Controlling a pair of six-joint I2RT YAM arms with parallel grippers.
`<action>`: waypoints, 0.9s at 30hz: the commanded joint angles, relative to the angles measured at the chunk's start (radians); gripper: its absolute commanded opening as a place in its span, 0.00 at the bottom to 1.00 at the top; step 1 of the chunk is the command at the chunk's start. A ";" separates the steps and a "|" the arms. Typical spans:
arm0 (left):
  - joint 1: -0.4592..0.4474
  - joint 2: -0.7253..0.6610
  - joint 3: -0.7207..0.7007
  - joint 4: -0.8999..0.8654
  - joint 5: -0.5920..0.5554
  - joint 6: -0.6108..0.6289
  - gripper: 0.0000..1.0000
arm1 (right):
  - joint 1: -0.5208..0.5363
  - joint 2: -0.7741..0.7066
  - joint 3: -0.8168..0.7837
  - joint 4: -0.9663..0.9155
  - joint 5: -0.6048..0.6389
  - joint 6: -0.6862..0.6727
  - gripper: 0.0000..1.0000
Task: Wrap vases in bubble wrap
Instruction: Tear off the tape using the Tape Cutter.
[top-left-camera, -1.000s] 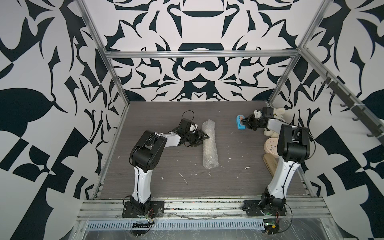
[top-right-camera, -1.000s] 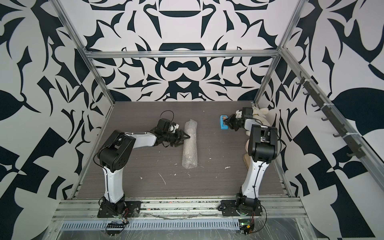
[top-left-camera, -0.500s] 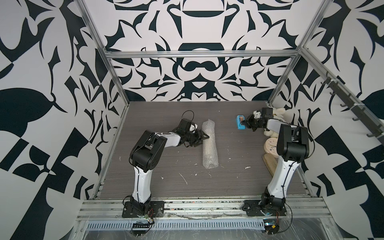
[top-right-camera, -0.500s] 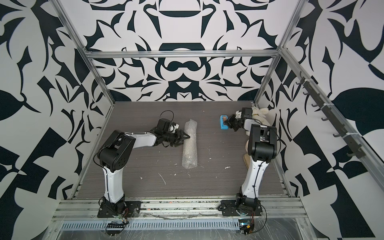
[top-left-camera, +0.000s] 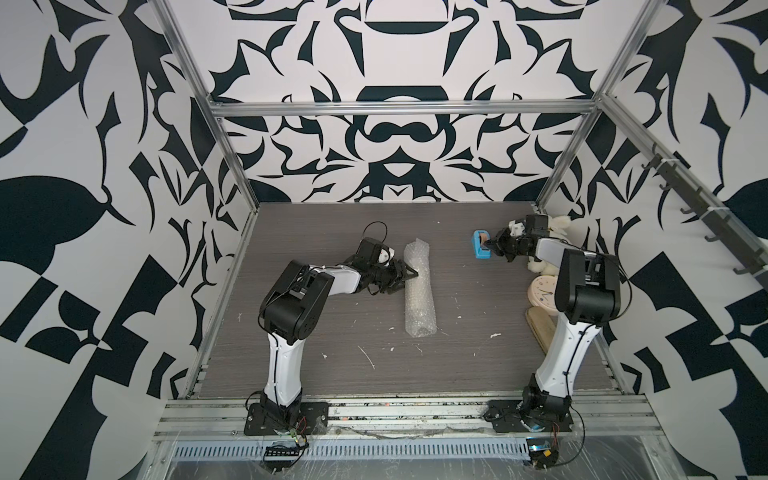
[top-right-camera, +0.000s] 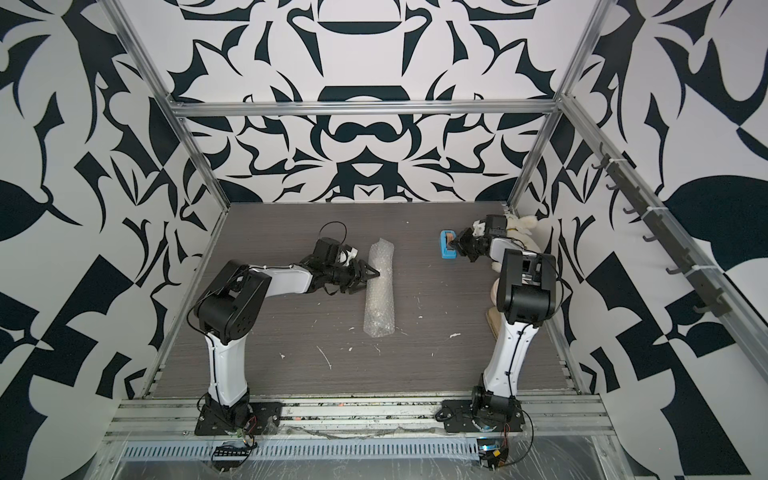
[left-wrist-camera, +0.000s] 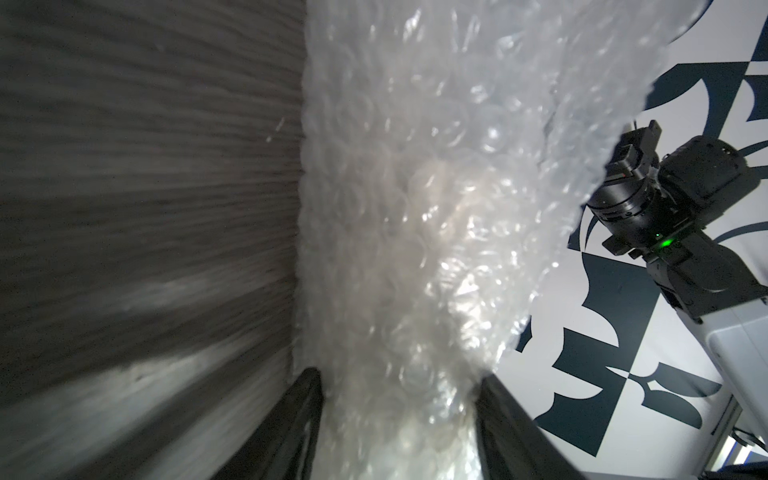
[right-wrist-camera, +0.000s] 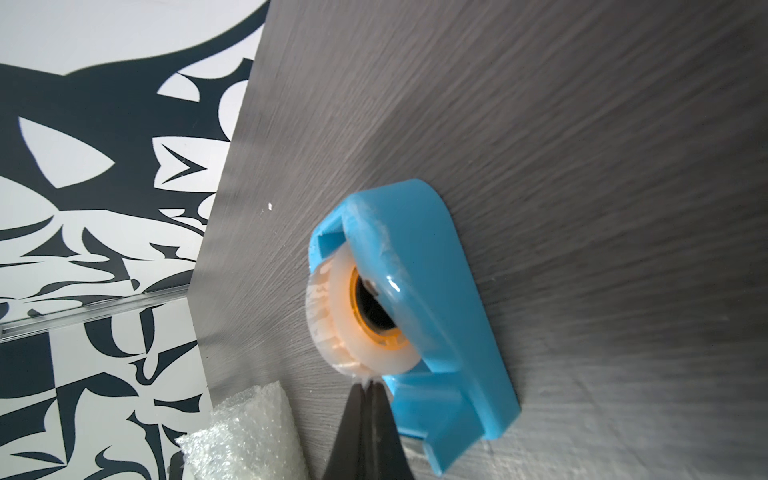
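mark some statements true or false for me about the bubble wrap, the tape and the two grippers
1. The bubble wrap lies rolled into a tube on the table. True.
2. The left gripper hangs clear above the wrap. False: its jaws stand on either side of the roll and press on it.
3. The right gripper is shut, tips at the tape roll. True.
4. The tape dispenser is red. False: it is blue.
5. A clock lies flat beside the right arm. True.

bubble wrap (top-left-camera: 419, 291): clear, bubbled | tape dispenser (top-left-camera: 481, 246): blue | table (top-left-camera: 332, 332): grey woodgrain | walls (top-left-camera: 83, 166): black-white floral
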 joint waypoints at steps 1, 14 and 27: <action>0.008 0.019 -0.046 -0.103 -0.057 0.002 0.60 | -0.009 -0.075 -0.013 0.011 -0.036 -0.013 0.00; 0.007 0.015 -0.056 -0.096 -0.057 0.002 0.60 | -0.029 -0.128 -0.124 0.090 -0.091 0.022 0.00; 0.009 0.009 -0.066 -0.089 -0.057 0.002 0.60 | -0.038 -0.205 -0.209 0.085 -0.110 0.001 0.00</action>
